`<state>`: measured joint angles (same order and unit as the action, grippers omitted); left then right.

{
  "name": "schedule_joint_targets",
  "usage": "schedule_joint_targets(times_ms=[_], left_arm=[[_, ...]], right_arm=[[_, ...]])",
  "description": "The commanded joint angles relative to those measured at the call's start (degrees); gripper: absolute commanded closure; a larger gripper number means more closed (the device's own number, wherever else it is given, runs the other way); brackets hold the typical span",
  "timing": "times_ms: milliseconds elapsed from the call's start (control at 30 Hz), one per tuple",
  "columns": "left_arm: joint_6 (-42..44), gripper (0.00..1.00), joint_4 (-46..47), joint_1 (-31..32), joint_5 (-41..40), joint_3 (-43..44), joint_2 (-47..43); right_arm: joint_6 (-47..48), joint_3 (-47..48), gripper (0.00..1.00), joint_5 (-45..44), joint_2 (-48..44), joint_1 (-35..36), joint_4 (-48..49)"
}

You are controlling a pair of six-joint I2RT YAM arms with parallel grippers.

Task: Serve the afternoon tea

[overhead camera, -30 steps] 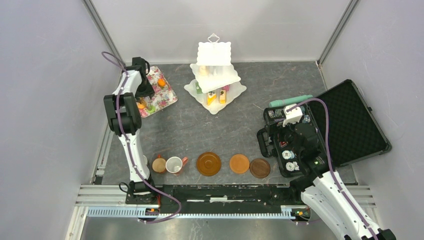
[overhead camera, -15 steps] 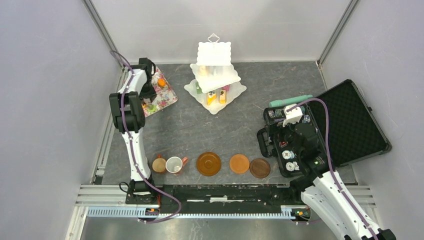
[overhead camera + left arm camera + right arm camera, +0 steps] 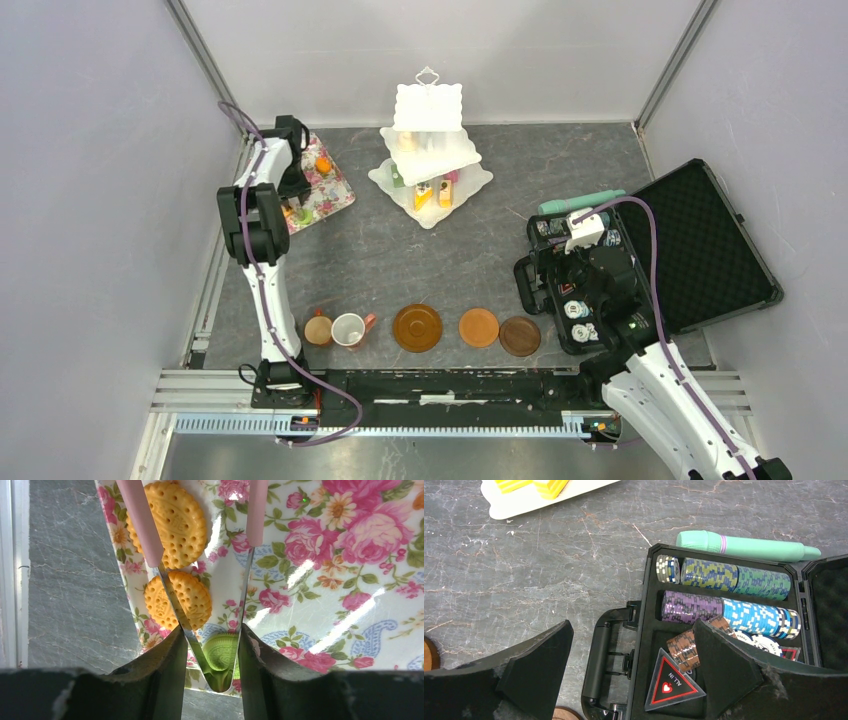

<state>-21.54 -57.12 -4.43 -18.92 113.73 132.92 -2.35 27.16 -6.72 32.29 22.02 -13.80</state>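
Note:
The white three-tier stand (image 3: 430, 150) stands at the back centre with small toy cakes (image 3: 432, 193) on its lowest tier. Two mugs (image 3: 348, 329) and three brown-orange saucers (image 3: 417, 327) line the near edge; a third mug is hidden behind the left arm. My left gripper (image 3: 211, 630) is shut on metal tongs with pink tips (image 3: 142, 525), held over the floral tray (image 3: 320, 580). The tong tips stand apart beside an orange biscuit (image 3: 172, 522); a second orange biscuit (image 3: 192, 597) and a green one (image 3: 220, 650) lie below. My right gripper (image 3: 632, 625) is open and empty over the poker chip case (image 3: 644, 645).
The open black case (image 3: 710, 250) of poker chips lies at the right, with a mint-green tube (image 3: 582, 202) behind it. The floral tray (image 3: 330, 195) lies at the back left by the enclosure wall. Grey walls and metal posts close in the table.
The left arm shifted a little to the right and back over the floral tray, then held still. The right arm has not moved.

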Motion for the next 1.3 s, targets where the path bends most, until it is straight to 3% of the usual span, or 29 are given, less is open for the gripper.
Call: schedule_joint_targets(times_ms=[0, 333, 1267], left_arm=[[2.9, 0.82, 0.9, -0.3, 3.1, 2.0, -4.9], [2.5, 0.98, 1.8, -0.6, 5.6, 0.4, -9.8], [1.8, 0.98, 3.5, -0.5, 15.2, -6.9, -23.5]], right_arm=[[-0.7, -0.3, 0.02, 0.3, -0.2, 0.2, 2.3], [-0.9, -0.6, 0.02, 0.5, -0.2, 0.2, 2.2], [-1.2, -0.5, 0.02, 0.6, 0.1, 0.2, 1.9]])
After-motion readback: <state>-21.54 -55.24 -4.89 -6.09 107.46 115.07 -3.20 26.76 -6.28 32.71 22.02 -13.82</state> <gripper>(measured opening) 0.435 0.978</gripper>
